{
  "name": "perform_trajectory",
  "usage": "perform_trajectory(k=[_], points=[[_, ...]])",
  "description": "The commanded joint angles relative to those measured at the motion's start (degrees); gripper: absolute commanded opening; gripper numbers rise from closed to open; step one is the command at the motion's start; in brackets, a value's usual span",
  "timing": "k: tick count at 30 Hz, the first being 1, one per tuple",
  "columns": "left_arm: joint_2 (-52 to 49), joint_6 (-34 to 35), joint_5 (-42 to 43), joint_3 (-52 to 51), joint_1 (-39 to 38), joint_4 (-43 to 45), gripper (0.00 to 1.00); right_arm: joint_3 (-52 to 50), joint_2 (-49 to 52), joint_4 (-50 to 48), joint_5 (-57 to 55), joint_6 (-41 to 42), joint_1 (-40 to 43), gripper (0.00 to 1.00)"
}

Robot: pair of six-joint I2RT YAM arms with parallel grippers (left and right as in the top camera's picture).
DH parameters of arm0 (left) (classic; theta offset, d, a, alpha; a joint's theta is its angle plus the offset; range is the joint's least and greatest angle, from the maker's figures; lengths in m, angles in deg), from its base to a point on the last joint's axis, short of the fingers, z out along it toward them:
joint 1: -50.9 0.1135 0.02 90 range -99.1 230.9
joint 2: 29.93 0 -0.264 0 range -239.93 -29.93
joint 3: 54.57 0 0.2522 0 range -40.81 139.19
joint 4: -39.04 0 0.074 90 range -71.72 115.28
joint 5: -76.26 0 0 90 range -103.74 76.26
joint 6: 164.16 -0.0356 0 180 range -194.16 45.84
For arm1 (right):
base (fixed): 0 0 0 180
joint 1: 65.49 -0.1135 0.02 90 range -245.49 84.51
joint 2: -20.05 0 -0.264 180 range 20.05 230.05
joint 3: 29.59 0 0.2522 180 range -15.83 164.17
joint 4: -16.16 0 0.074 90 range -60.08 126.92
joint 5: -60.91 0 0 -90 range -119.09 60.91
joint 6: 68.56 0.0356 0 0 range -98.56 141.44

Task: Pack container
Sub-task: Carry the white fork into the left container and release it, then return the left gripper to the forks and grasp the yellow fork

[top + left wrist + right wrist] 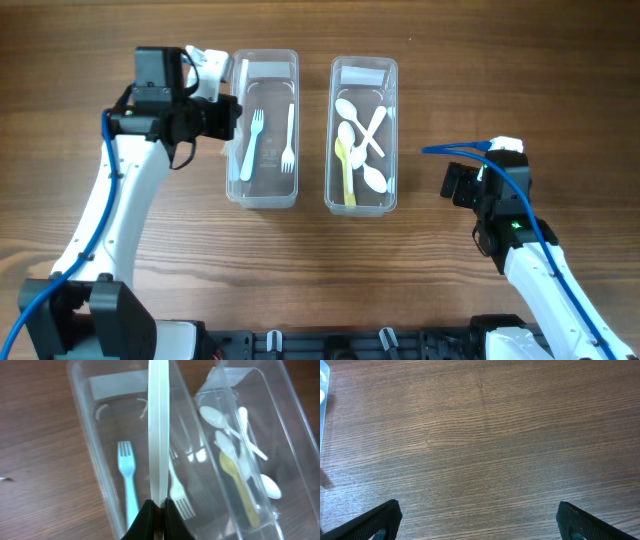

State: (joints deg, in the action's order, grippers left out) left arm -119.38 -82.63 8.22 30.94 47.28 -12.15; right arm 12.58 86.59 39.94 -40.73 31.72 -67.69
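Two clear plastic containers stand side by side. The left container [265,200] holds a blue fork [250,145] and a white fork [289,135]. The right container [360,208] holds several white spoons [350,112] and a yellow spoon [347,170]. My left gripper [228,117] is at the left container's left wall. In the left wrist view it [160,510] is shut on a long white utensil [159,435], held above the blue fork [128,475] and the white fork [180,497]; I cannot tell what kind of utensil it is. My right gripper [455,183] is open and empty [480,520] over bare wood.
The wooden table [500,70] surrounds the containers. The right container also shows in the left wrist view [285,405], and its edge shows at the far left of the right wrist view [322,390].
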Motion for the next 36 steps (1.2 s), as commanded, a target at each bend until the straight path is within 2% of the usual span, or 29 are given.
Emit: perform_trajectory(k=[1,3,4,5,6,8,10,15,18,21,22,23,25,26,28,29,33,36], points=[[0.20,4.46,-2.29,0.28,-2.86,0.39,0.04,0.09,0.02,-0.15,-0.35,0.79,-0.13,1.00],[-0.04,4.46,-2.54,0.26,-3.41,0.42,0.04,0.09,0.02,-0.15,-0.35,0.76,-0.13,1.00],[-0.15,4.48,-2.51,0.28,-3.41,0.44,0.14,0.09,0.02,-0.15,-0.35,0.79,-0.13,1.00],[-0.35,4.46,-2.51,0.28,-3.41,0.55,0.64,0.09,0.02,-0.15,-0.35,0.79,-0.13,1.00],[-0.33,4.44,-2.51,0.28,-3.41,1.22,0.85,0.09,0.02,-0.15,-0.35,0.76,-0.13,1.00],[-0.33,4.35,-2.58,0.28,-3.15,2.60,0.99,0.09,0.02,-0.15,-0.35,0.76,-0.13,1.00],[-0.20,4.24,-4.96,0.28,-2.10,4.52,1.00,0.09,0.02,-0.15,-0.35,0.76,-0.13,1.00],[1.60,5.40,-18.97,0.28,3.69,3.65,1.00,0.09,0.02,-0.13,-0.35,0.79,-0.13,1.00],[1.60,21.51,-23.78,0.28,13.16,2.23,1.00,0.09,0.02,-0.15,-0.35,0.76,-0.13,1.00],[1.57,39.74,-23.26,0.26,20.63,2.03,1.00,0.09,0.02,-0.15,-0.35,0.76,-0.13,1.00],[1.57,45.31,-20.37,0.28,22.71,2.03,1.00,0.09,0.02,-0.15,-0.35,0.76,-0.13,1.00],[1.57,46.23,-15.85,0.28,23.76,1.46,1.00,0.09,0.02,-0.15,-0.35,0.76,-0.13,1.00],[1.57,46.31,-15.58,0.26,24.92,-0.59,1.00,0.09,0.02,-0.15,-0.35,0.79,-0.13,1.00],[1.49,48.43,-15.63,0.26,25.18,-1.36,0.99,0.09,0.02,-0.15,-0.35,0.79,-0.13,1.00],[0.55,77.46,-22.99,0.26,25.16,-8.94,0.91,0.09,0.02,-0.15,-0.35,0.79,-0.13,1.00],[-0.28,83.52,-23.30,0.24,25.14,-10.25,0.91,0.09,0.02,-0.15,-0.35,0.76,-0.13,1.00],[-7.91,94.03,-23.56,0.11,23.98,-9.16,0.93,0.09,0.02,-0.13,-0.35,0.76,-0.13,1.00],[-13.77,95.95,-22.84,0.11,23.96,-3.89,0.90,0.09,0.02,-0.15,-0.35,0.76,-0.13,1.00]])
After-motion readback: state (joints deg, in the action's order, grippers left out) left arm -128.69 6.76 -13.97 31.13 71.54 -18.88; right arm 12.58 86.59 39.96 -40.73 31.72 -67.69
